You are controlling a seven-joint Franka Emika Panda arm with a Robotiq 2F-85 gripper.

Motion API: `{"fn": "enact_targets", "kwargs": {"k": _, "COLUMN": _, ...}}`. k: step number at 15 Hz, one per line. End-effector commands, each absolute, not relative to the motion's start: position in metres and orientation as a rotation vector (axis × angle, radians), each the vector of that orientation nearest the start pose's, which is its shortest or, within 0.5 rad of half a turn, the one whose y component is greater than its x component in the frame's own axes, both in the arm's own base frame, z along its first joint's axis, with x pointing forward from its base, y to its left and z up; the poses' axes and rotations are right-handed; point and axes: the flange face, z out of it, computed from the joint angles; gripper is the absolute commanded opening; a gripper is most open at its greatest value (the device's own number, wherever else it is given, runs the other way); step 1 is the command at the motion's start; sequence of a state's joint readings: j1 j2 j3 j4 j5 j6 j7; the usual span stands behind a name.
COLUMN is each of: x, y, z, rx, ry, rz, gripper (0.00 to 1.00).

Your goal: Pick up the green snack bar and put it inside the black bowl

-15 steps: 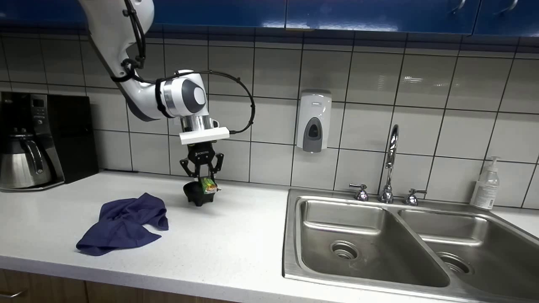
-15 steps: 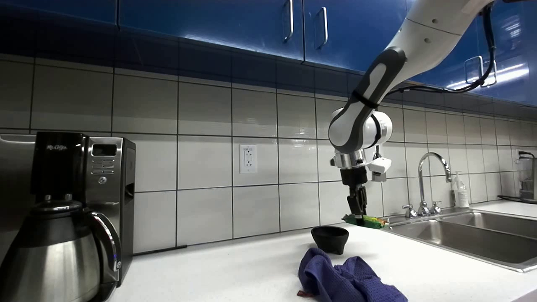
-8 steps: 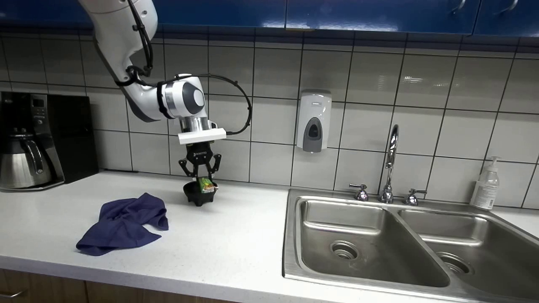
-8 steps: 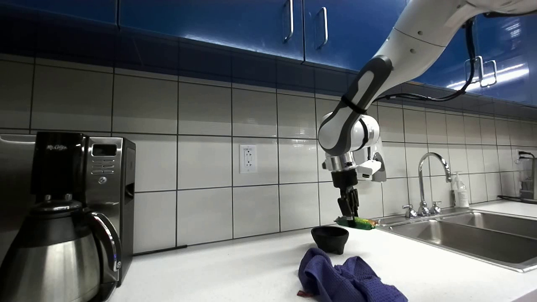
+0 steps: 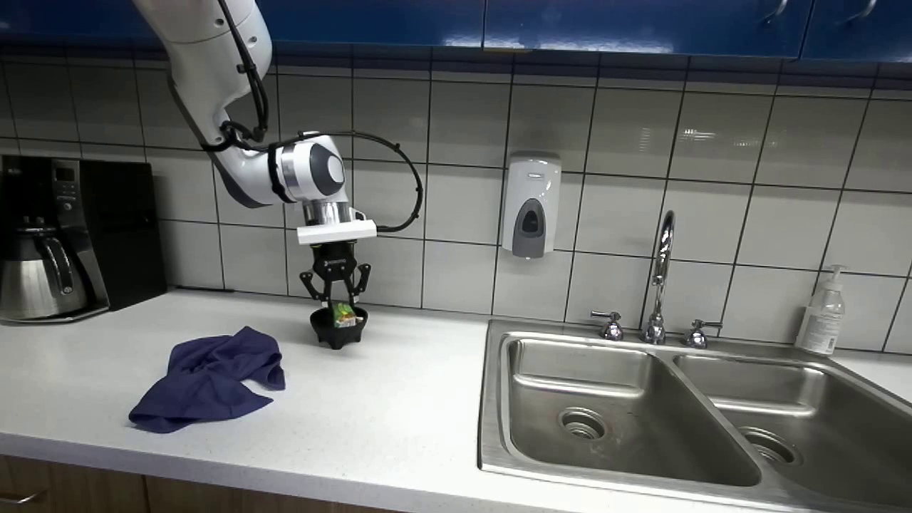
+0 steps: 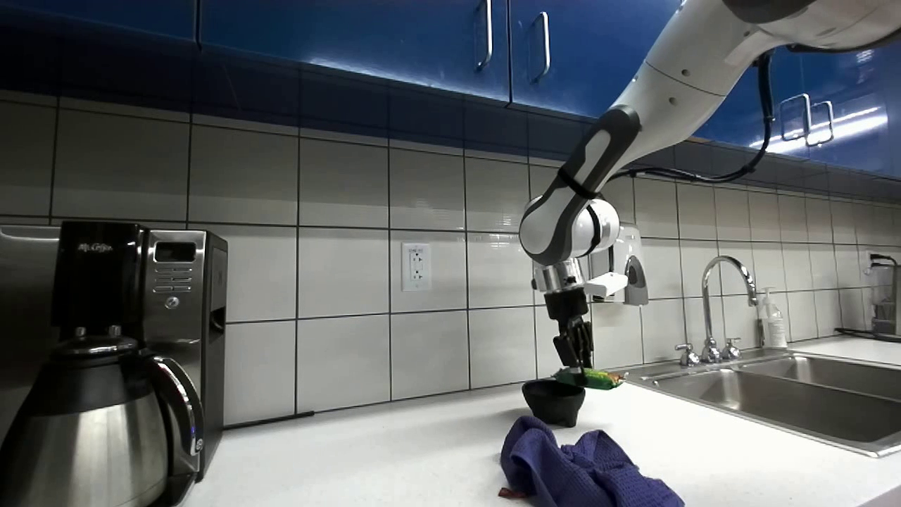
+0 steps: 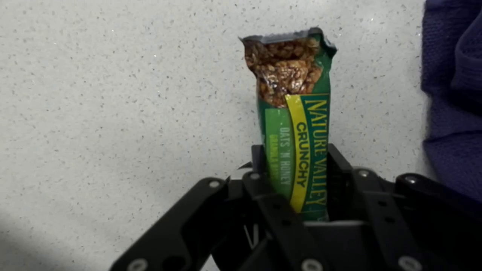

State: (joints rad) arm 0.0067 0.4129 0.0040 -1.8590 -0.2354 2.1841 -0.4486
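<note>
"Well to the left of the bowl (image 5: 338, 335), what have you got?"

"A coffee maker (image 5: 117, 228), black and steel, with a carafe (image 5: 43, 285). It's farthest left in both exterior views."

"And closer in?"

"A crumpled purple cloth (image 5: 214, 381) on the counter (image 5: 399, 399). In an exterior view it lies left of the bowl and farther forward, with the arm (image 5: 221, 71) slanted overhead on that same side."

"At the bowl itself?"

"It stands upright on the counter, and the bar (image 6: 600, 380) is up at its rim. In an exterior view one end shows over the bowl and the other juts out past it to the right. I can't tell whether the bar touches the rim."

"What has hold of it?"

"The gripper (image 7: 294, 162), pointing down at the bowl, clamped on it. The wrist view shows the bar pinched between the fingers (image 7: 258, 156), printed face in plain sight, one end sticking out beyond them."

"And right of the bowl?"

"First a dispenser (image 5: 531, 206), up on the tiled wall (image 5: 463, 214), higher than the bowl. Next the tap (image 5: 664, 263), then the sink (image 5: 718, 413), steel, with two basins. Farther right of the bowl stands a pump bottle (image 5: 823, 320). All four are on that side in both exterior views."
</note>
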Motion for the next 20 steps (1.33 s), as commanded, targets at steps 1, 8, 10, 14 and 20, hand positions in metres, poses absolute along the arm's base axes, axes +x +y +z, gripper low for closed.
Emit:
{"fn": "enact_targets", "kwargs": {"k": 1, "x": 0.640, "y": 0.008, "z": 0.304, "rx": -3.170, "ry": -0.900, "rz": 0.260, "gripper": 0.16}}
{"fn": "enact_targets", "kwargs": {"k": 8, "x": 0.652, "y": 0.018, "z": 0.306, "rx": -3.176, "ry": -0.858, "rz": 0.271, "gripper": 0.16}}
{"fn": "enact_targets", "kwargs": {"k": 10, "x": 0.656, "y": 0.020, "z": 0.301, "rx": -3.177, "ry": -0.847, "rz": 0.271, "gripper": 0.16}}
{"fn": "enact_targets", "kwargs": {"k": 14, "x": 0.664, "y": 0.022, "z": 0.292, "rx": -3.181, "ry": -0.827, "rz": 0.279, "gripper": 0.16}}
{"fn": "enact_targets", "kwargs": {"k": 20, "x": 0.666, "y": 0.023, "z": 0.288, "rx": -3.186, "ry": -0.827, "rz": 0.322, "gripper": 0.66}}
